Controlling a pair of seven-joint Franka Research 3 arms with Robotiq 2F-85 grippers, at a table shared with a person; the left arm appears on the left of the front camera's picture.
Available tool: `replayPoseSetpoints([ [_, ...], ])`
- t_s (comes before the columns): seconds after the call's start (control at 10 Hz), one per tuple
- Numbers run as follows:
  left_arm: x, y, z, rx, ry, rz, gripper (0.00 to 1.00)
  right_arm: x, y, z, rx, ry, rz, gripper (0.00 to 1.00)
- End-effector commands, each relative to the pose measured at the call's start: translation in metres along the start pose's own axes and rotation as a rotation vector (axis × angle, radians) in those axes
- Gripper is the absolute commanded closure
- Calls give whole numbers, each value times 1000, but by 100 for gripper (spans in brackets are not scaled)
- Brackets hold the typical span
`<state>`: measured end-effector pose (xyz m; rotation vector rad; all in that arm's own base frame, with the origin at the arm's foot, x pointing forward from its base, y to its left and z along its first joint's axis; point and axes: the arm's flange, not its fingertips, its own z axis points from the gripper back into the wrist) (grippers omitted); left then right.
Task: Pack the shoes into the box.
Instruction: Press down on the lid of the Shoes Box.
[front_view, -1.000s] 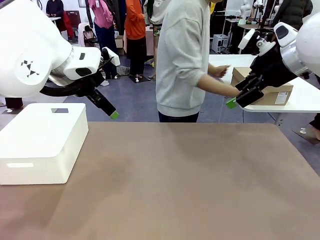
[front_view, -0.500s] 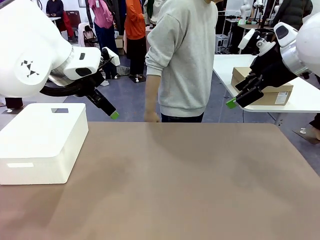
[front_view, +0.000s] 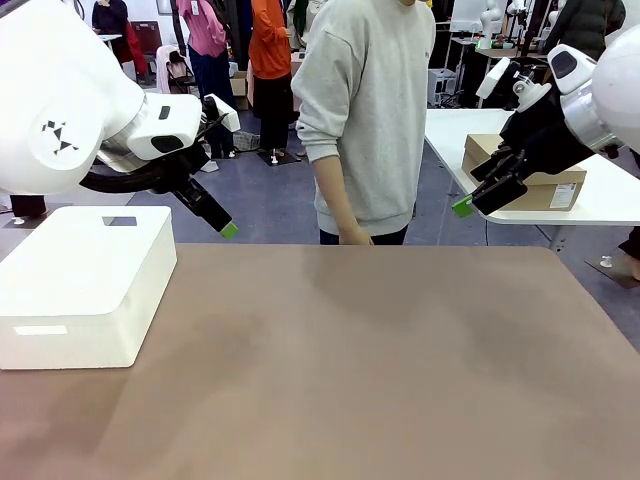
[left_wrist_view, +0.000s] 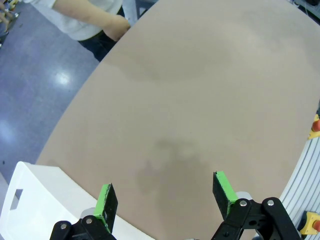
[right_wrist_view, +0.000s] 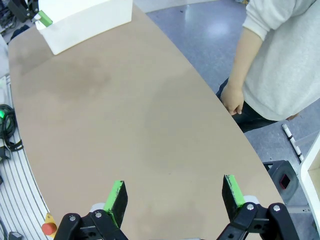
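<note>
From the front, we see both end effectors raised above the brown surface (front_view: 380, 350), left end effector (front_view: 222, 226) and right end effector (front_view: 470, 203); a cardboard box (front_view: 530, 180) rests on the far white table (front_view: 610, 205). Our left wrist view shows fingers (left_wrist_view: 106, 200) spread. Our right wrist view shows fingers (right_wrist_view: 116, 196) spread, with a person's hand (right_wrist_view: 232, 100) at the edge.

White plastic bin (front_view: 85, 285) at table's left, bare brown tabletop (front_view: 370, 370), person in grey sweatshirt (front_view: 375, 110) at far edge

- A plastic bin (front_view: 85, 285) sits on the desk (front_view: 370, 370) at its left side.
- A person (front_view: 368, 115) stands behind the desk's far edge, near the middle, one hand (front_view: 353, 236) at that edge.
- A cardboard box (front_view: 530, 185) lies on another table (front_view: 610, 205) behind, to the right.
</note>
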<state>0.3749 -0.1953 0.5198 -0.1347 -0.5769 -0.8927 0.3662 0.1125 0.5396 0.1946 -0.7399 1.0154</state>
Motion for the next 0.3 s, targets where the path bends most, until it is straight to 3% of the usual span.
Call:
replayPoseSetpoints([
  [0.0, -1, -1, 2, 5, 10, 10, 0, 5, -2, 1, -2, 5, -16, 0],
  [0.2, -1, -1, 2, 5, 10, 10, 0, 5, -2, 1, -2, 5, -16, 0],
])
